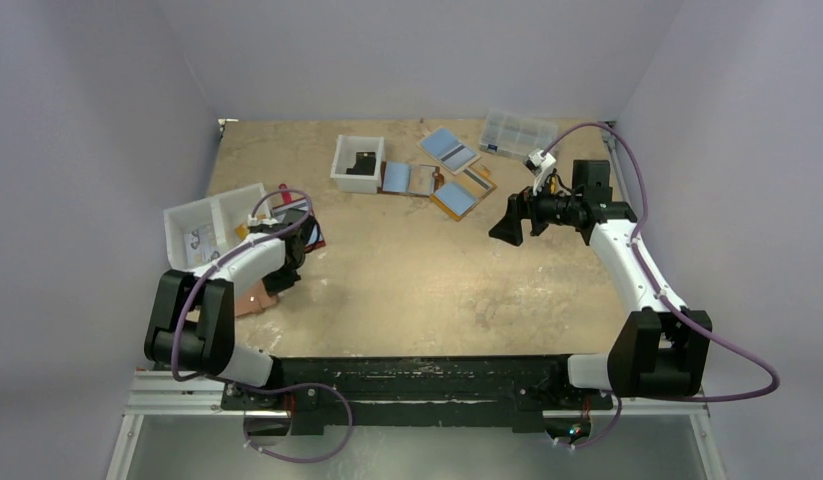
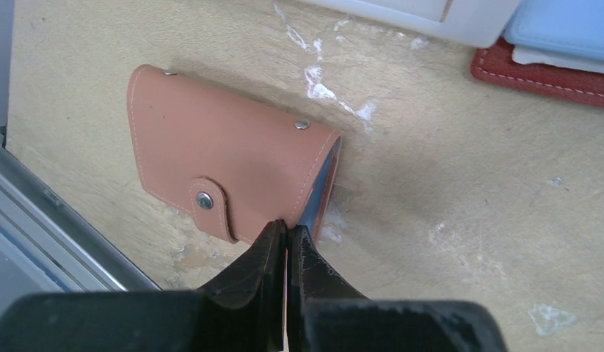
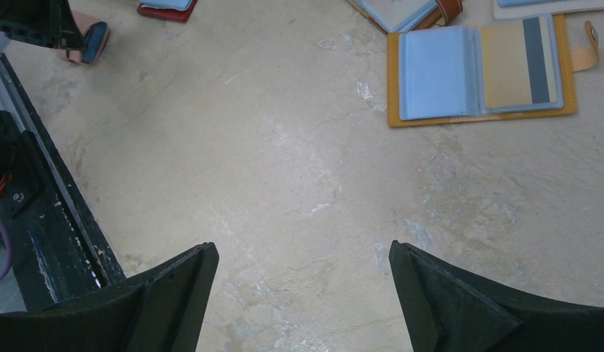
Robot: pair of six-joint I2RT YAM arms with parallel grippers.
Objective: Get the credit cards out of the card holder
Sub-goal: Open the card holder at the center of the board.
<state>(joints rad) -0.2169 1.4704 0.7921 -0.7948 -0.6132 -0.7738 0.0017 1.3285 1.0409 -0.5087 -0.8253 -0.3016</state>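
We found the left gripper (image 2: 286, 229) closed, possibly pinching the edge of the card holder (image 2: 225, 165), near the counter's (image 1: 437, 290) near-left corner; the right gripper (image 3: 302, 248) hung open.

The left arm (image 1: 249, 260) and the right arm (image 1: 635, 262) are built alike, each with smooth white shell links set between blocky black joint housings, and both rise from a black rail (image 1: 417, 380) scuffed with pale marks. A purple cable (image 1: 729, 345) loops loosely along each arm, and on the right one it meets a small white plug (image 1: 540, 160) near the wrist. The left tool (image 2: 286, 231) and the right tool (image 3: 304, 253) carry matte black fingers (image 3: 445, 293) with a faintly grainy surface, broad at the root and tapering to wedge-shaped tips.
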